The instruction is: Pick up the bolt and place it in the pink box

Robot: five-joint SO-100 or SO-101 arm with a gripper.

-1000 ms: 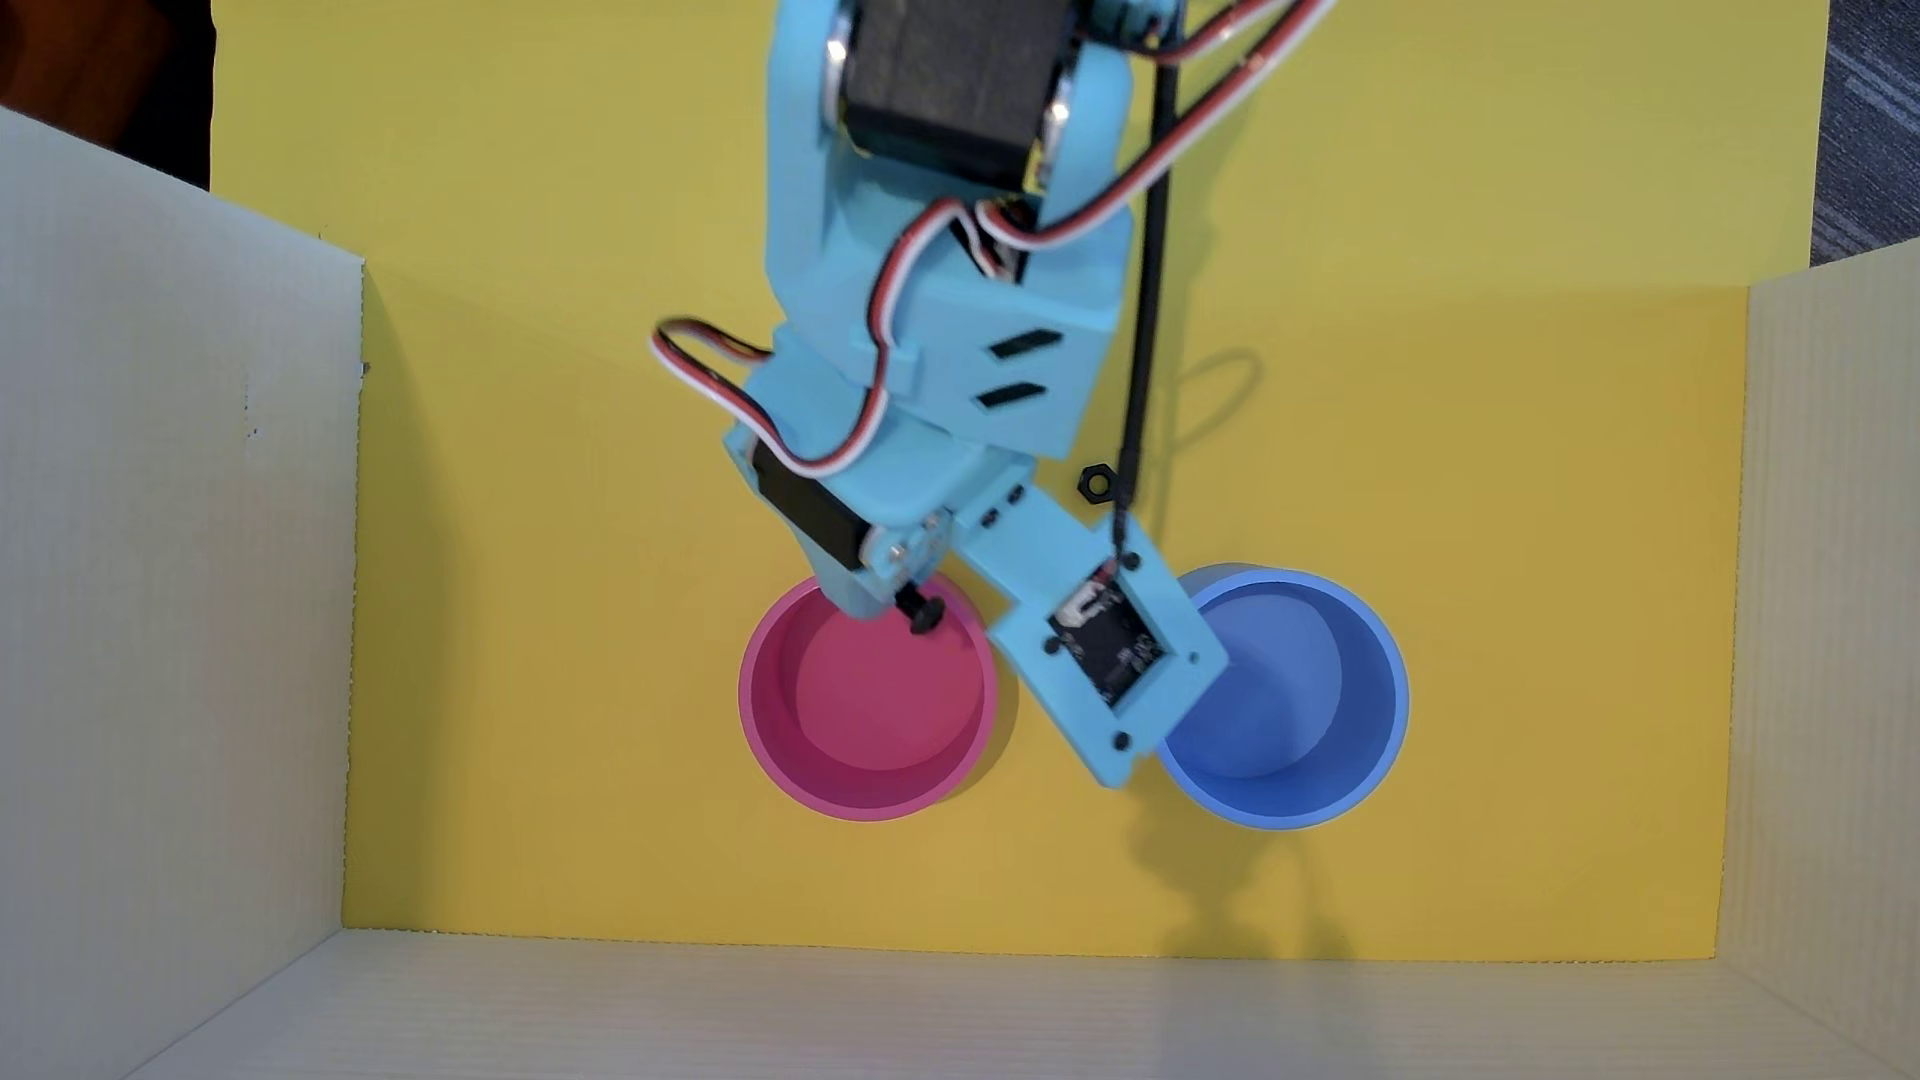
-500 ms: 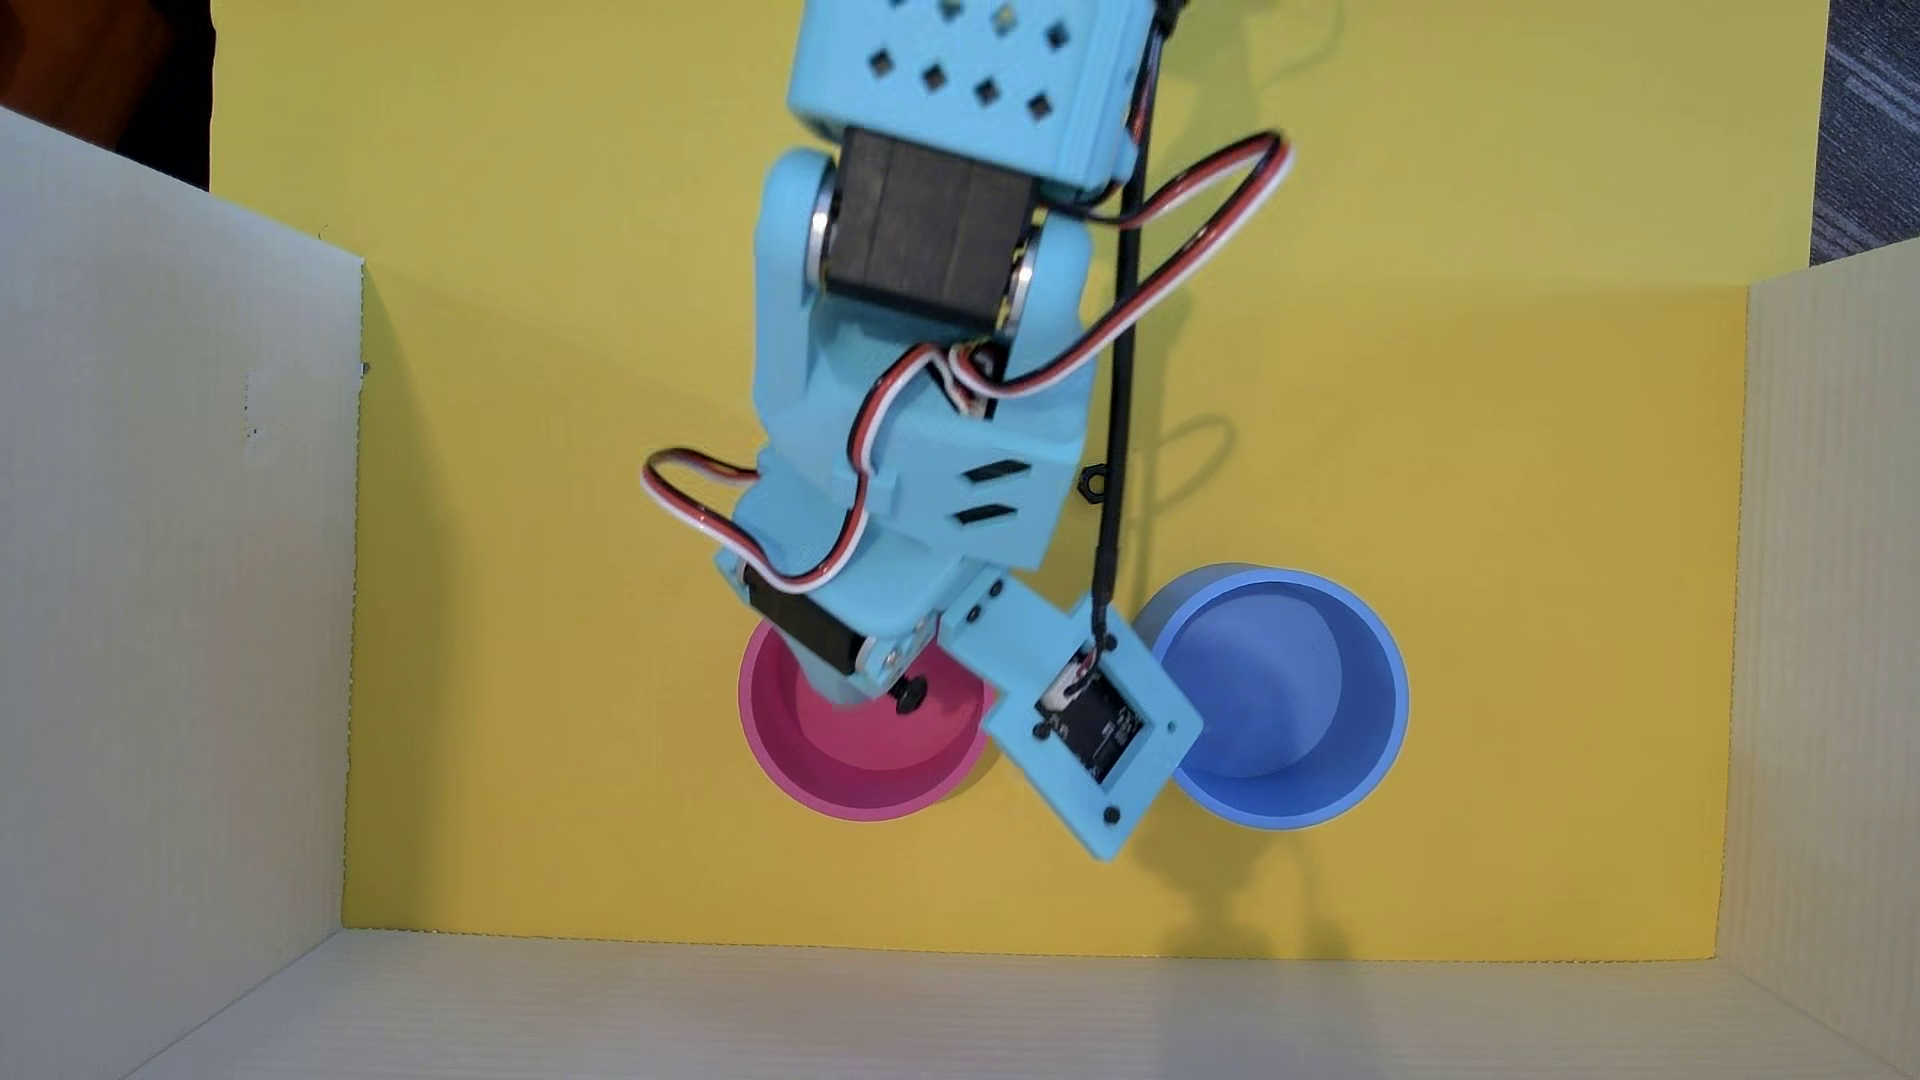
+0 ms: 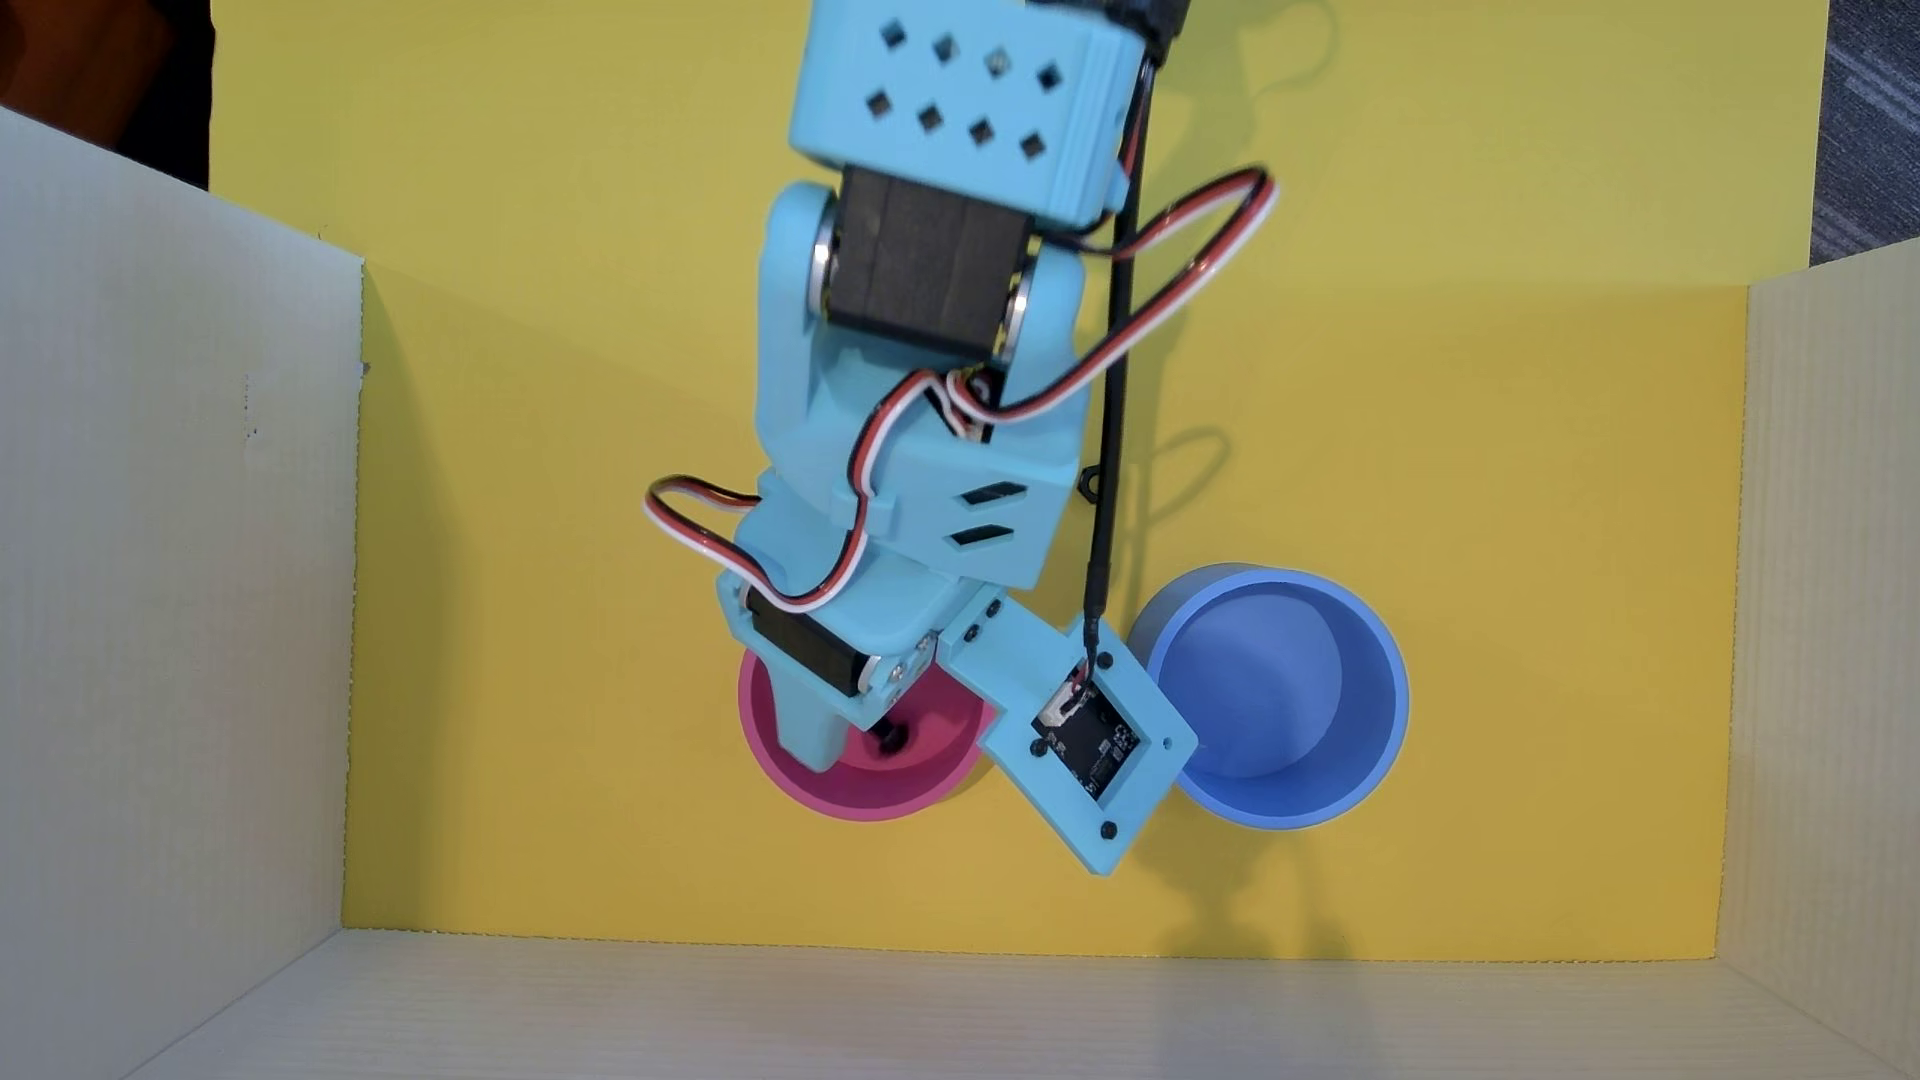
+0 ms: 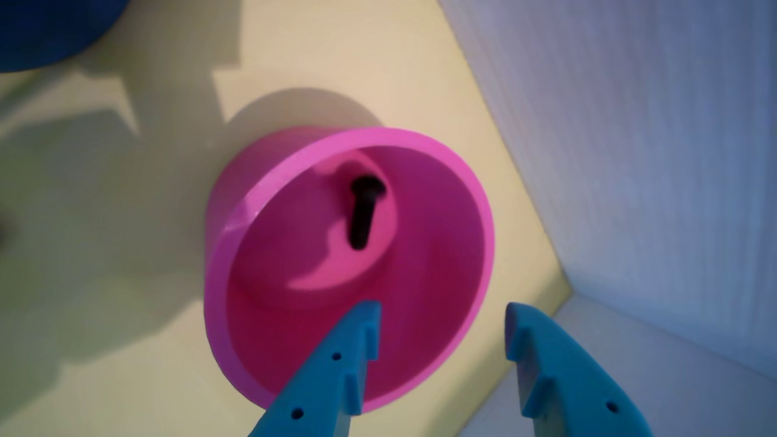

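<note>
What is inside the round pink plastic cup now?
The small black metal bolt lies on the floor of the round pink plastic cup. In the overhead view, the blue arm covers part of the cup.

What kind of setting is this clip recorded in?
Likely a homemade tabletop robot test pen, not a home or factory: a yellow floor walled by white corrugated board, with just a pink box holding a bolt, a blue cup, and the open gripper.

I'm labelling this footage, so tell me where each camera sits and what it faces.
Overhead view: fixed above, looking straight down at the yellow floor, the arm and both cups.
Wrist view: rides on the arm, looking past the open hand into the pink cup.
Both show the pink cup, the bolt lying inside it and the blue cup.
</note>
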